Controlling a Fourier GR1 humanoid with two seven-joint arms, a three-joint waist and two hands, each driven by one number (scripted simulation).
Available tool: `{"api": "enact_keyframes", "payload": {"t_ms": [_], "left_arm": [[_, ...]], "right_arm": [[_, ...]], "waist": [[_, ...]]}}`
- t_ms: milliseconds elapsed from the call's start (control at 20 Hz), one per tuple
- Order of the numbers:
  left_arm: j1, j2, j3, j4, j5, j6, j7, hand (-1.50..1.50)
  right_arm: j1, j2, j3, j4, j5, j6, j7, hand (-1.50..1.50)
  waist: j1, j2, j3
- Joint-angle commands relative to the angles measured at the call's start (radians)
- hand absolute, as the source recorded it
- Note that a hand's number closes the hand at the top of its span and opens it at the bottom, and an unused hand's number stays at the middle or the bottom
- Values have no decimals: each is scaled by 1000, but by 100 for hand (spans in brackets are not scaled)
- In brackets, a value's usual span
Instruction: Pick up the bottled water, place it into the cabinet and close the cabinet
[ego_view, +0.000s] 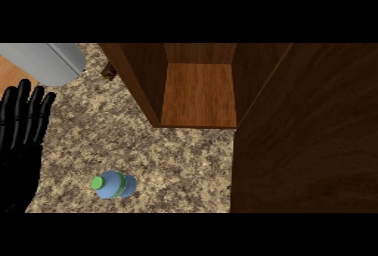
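The bottled water (113, 185) stands upright on the speckled granite counter (96, 130), close to its near edge: a pale blue bottle seen from above, with a bright green cap. It sits apart from the open wooden cabinet (198, 95), whose door (306, 135) swings out along the right. The left hand (21, 135) rests at the counter's left edge, fingers straight and slightly spread, holding nothing. A grey appliance (48, 60) occupies the far left corner.

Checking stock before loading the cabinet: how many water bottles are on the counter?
1. The water bottle stands on the granite counter, in front of the open cabinet. The cabinet door may hide more.
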Motion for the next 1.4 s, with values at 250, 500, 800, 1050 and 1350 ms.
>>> {"api": "enact_keyframes", "payload": {"t_ms": [250, 500, 800, 1050, 1350], "left_arm": [[204, -28, 15, -138, 46, -38, -84, -150], [263, -87, -7, -178, 194, -5, 131, -150], [335, -78, -21, -295, 154, 28, 203, -150], [427, -47, 36, -272, 165, -33, 189, -150], [492, -64, 53, -259, 179, -58, 172, -150]], "right_arm": [[153, 57, 36, -214, 1, -35, 52, -150], [314, 41, 212, -277, -154, 134, 86, -150], [492, 20, 283, -524, -123, 143, 166, -150], [569, 9, 295, -517, -133, 172, 94, -150], [672, 3, 349, -531, -77, 187, 17, -150]], "waist": [[-18, -37, 5], [-23, -40, 5], [-29, -38, 5], [-27, -37, 5], [-28, -37, 5]]}}
